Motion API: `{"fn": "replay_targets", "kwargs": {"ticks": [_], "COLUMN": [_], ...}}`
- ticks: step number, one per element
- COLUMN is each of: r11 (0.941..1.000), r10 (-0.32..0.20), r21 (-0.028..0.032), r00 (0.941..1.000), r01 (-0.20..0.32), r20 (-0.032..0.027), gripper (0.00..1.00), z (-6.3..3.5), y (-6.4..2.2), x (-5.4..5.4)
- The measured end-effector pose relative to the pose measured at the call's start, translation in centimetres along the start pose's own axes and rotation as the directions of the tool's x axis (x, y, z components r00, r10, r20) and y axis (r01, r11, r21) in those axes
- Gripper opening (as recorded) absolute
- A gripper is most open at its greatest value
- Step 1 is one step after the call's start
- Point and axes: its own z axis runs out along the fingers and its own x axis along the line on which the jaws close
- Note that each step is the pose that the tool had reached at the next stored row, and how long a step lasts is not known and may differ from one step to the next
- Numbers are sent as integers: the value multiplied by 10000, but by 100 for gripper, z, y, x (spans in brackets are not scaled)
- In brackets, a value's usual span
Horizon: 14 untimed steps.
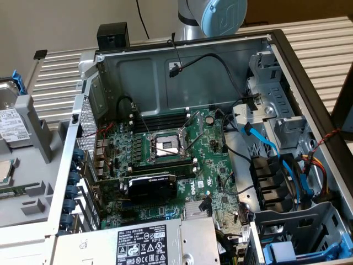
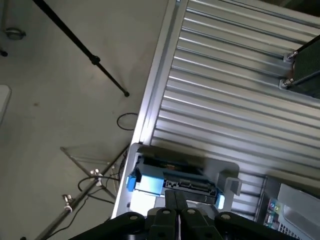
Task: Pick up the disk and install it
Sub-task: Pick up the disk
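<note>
A ribbed metal counter (image 2: 235, 95) is running beside a grey floor (image 2: 45, 115). A pale wall (image 1: 60, 22) is rising behind it.

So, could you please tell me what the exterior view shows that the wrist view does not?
Exterior view alone: the open computer case with its motherboard, the power supply and the arm's blue-capped joint. Wrist view alone: the shut gripper, the floor and a black stand leg. Both: the disk in its blue carrier, standing in a grey holder on the ribbed table.
</note>
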Motion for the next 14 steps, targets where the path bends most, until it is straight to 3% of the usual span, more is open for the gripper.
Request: {"fn": "replay_targets", "kwargs": {"ticks": [6,10,14], "r11": [9941,9836,9678], "r10": [-1080,-1803,-2516], "r21": [-42,-70,-98], "r00": [9941,9836,9678], "r01": [1080,1803,2516], "r20": [-5,-6,-5], "gripper": [11,11,11], "z": [0,0,1], "y": [0,0,0], "x": [0,0,0]}}
